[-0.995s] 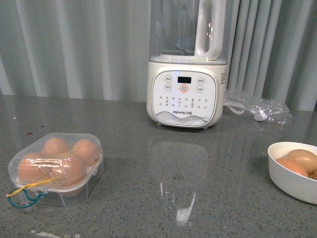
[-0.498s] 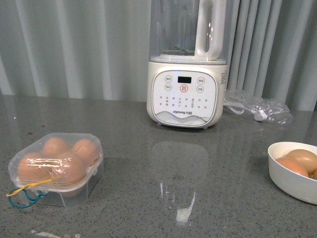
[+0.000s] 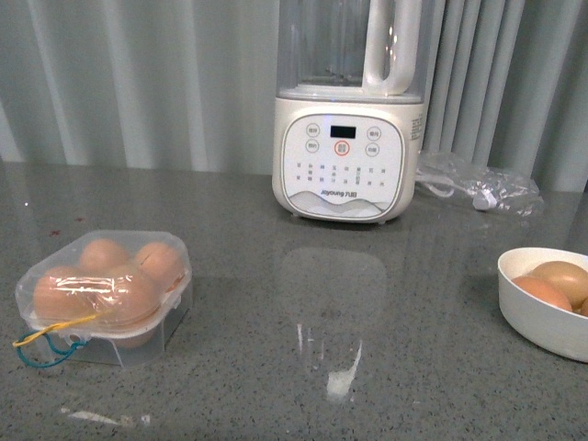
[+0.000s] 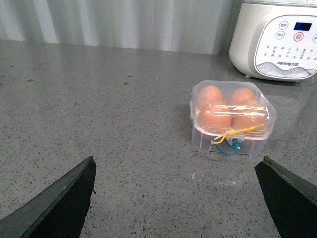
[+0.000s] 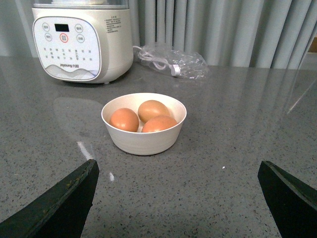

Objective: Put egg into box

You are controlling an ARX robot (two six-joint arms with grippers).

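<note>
Clear plastic forms the box (image 3: 106,299), which sits on the grey speckled tabletop (image 3: 367,367) toward the robot's left. Its lid is down over four brown eggs seated in a white insert, and yellow and blue bands (image 3: 46,342) loop at its near corner. The left wrist view shows the same box (image 4: 232,119) with the lid shut and all four places filled.

Toward the right stands a round white bowl (image 3: 542,322). In the right wrist view the bowl (image 5: 143,134) holds three loose brown eggs, touching one another; any of them could be the egg (image 5: 124,119) meant for the box, and none is being held.

Behind, near the pale curtain, stands a cream blender (image 3: 347,138) with a clear jug on top, and beside it lies a crumpled clear bag (image 3: 478,188) with a white cord inside.

The left fingers (image 4: 74,198) are spread wide apart with nothing between them, above bare tabletop in front of the box. The right fingers (image 5: 74,198) are likewise wide apart and empty, in front of the bowl.
</note>
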